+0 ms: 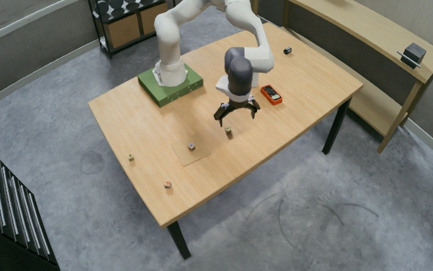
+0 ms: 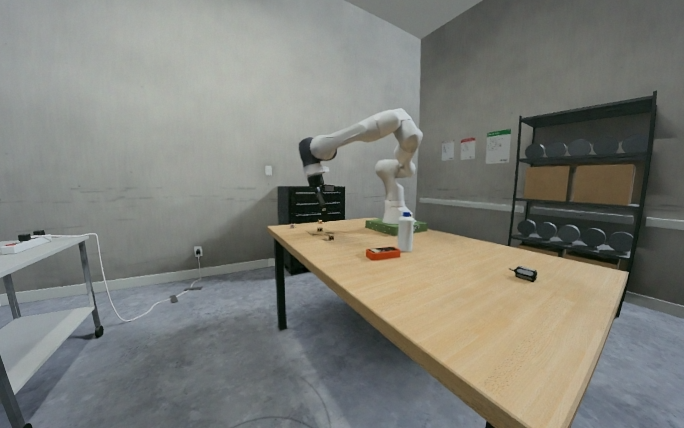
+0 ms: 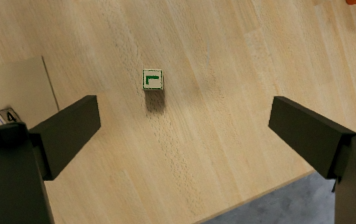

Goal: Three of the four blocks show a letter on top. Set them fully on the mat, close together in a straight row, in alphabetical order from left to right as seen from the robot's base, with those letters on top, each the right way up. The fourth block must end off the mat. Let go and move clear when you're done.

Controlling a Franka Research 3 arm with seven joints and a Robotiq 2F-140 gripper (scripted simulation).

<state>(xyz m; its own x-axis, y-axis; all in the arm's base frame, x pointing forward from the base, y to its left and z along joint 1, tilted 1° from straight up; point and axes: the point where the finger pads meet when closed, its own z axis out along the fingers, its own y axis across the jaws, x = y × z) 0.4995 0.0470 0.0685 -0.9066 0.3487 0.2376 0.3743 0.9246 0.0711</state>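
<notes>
A block with a green L-shaped mark on top (image 1: 228, 130) (image 3: 153, 80) stands on the table right of the mat (image 1: 190, 158) (image 3: 27, 82). In the wrist view the L is turned a quarter turn clockwise. A block with a blue-purple mark (image 1: 191, 147) is on the mat; its dark side mark shows at the wrist view's left edge (image 3: 10, 116). A block with a green mark (image 1: 131, 157) lies near the table's left edge. A block with a red-orange mark (image 1: 167, 184) lies near the front left corner. My gripper (image 1: 237, 121) (image 3: 185, 111) is open and empty, above the table near the L block.
An orange-red multimeter (image 1: 271, 94) lies behind and right of the gripper. A white bottle (image 2: 405, 233) with a blue cap stands near it. A small black object (image 1: 287, 50) (image 2: 525, 273) lies farther right. The arm stands on a green base (image 1: 172, 94).
</notes>
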